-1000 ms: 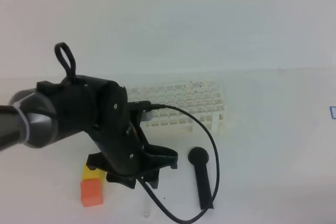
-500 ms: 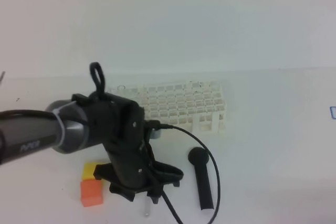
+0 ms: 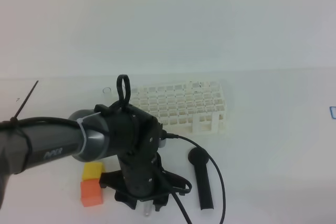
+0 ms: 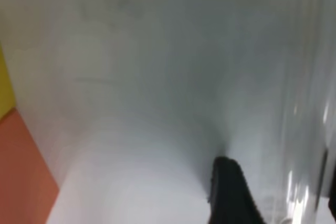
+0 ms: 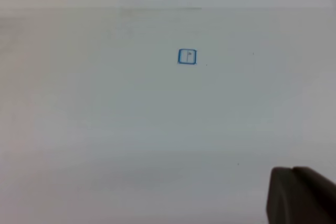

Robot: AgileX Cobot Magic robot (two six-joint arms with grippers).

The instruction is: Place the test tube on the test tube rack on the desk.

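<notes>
The test tube (image 4: 307,129) is a clear glassy streak lying on the white desk (image 3: 273,145), and only a short end (image 3: 146,212) shows under the arm in the high view. My left gripper (image 3: 147,205) points down over it near the front edge. In the left wrist view this gripper (image 4: 278,182) is open, with one black finger (image 4: 231,192) left of the tube and the other at the right edge. The white test tube rack (image 3: 181,106) stands behind, apart from the arm. Only a dark corner of my right gripper (image 5: 300,195) shows, over bare desk.
A black round-headed stick (image 3: 201,179) lies just right of the left gripper. An orange cube (image 3: 91,192) and a yellow cube (image 3: 93,170) sit to its left. A small blue square mark (image 5: 187,56) is on the desk at the far right.
My left arm has swung right and down toward the front of the desk, ending over the tube. Its jaws have spread wider. The rack, stick and cubes have not moved.
</notes>
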